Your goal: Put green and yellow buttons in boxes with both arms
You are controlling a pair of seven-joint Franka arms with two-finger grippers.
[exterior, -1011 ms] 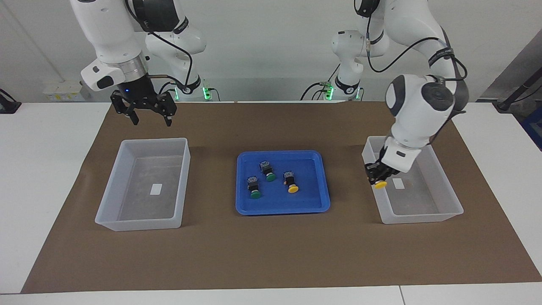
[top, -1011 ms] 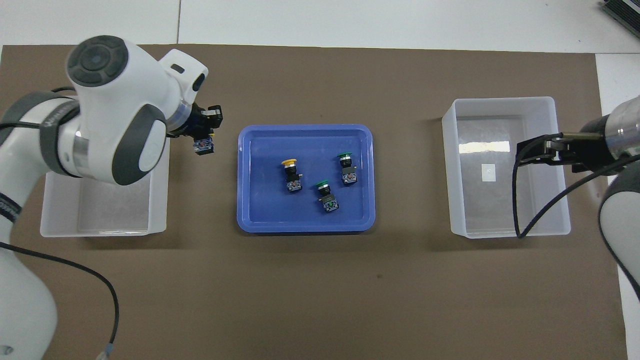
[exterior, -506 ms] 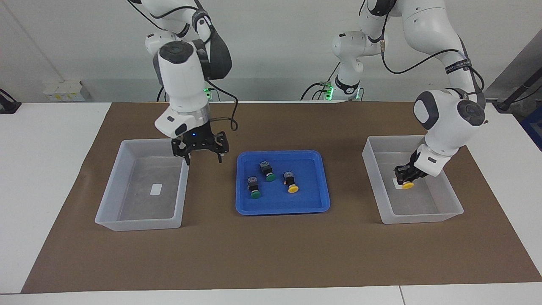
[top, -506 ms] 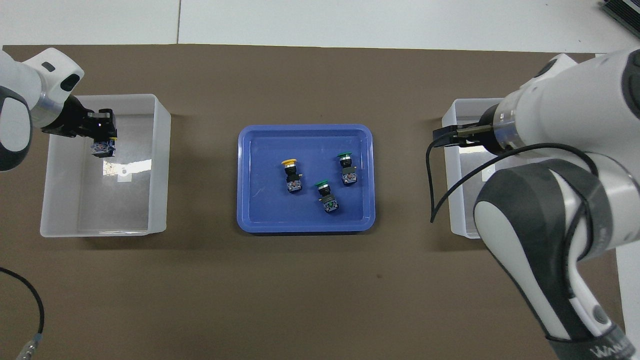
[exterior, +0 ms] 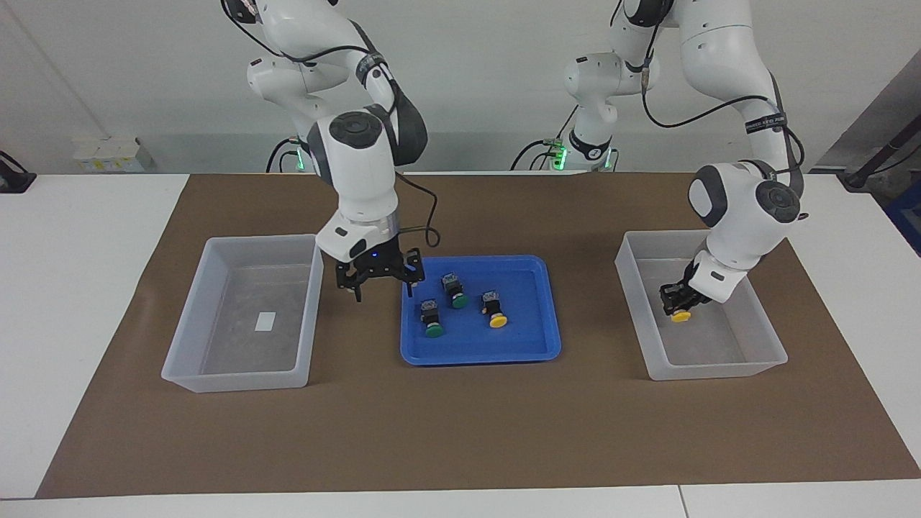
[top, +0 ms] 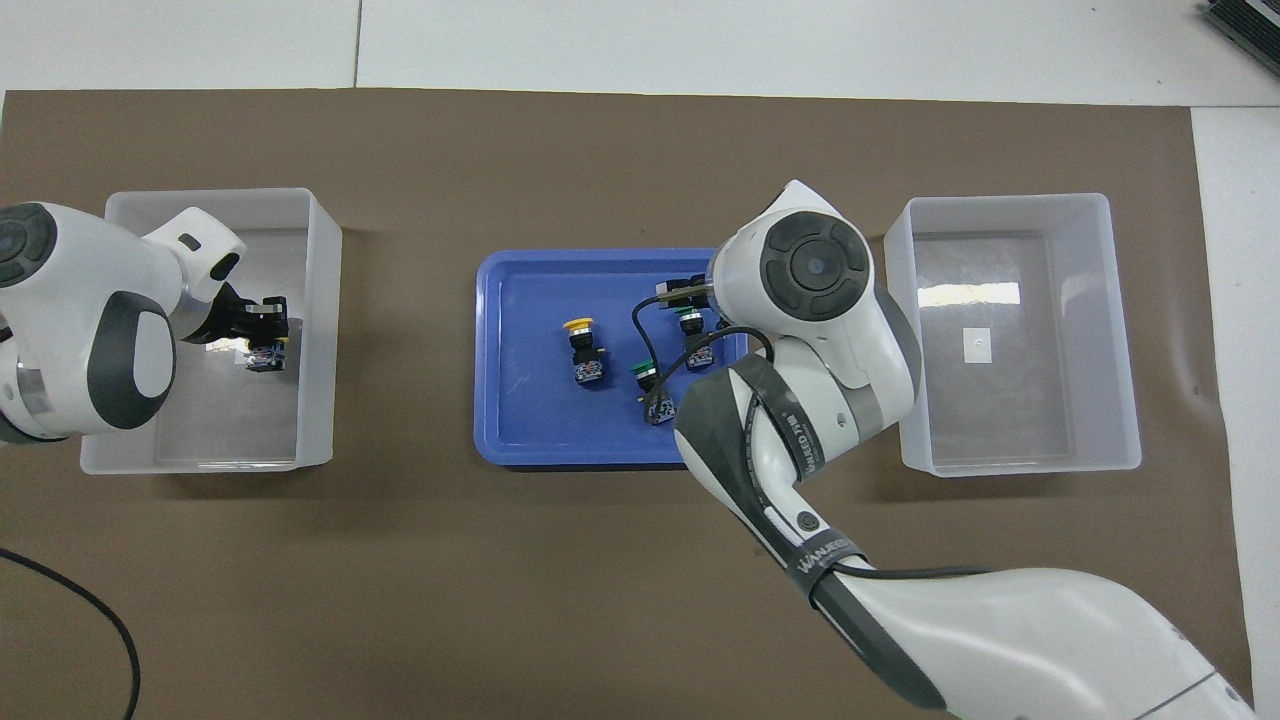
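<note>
My left gripper is shut on a yellow button, held low inside the clear box at the left arm's end; from above, the gripper shows the button's grey-blue end. My right gripper hangs open and empty over the blue tray's edge toward the right arm's end. On the tray lie two green buttons and a yellow one. In the overhead view the right arm covers its gripper and part of the green buttons; the yellow one shows whole.
A second clear box with a white label on its floor stands at the right arm's end. Brown paper covers the table under the boxes and tray.
The right arm swung from above its box across to the tray's edge and came lower. The left gripper carried the yellow button over the box wall and down into the box.
</note>
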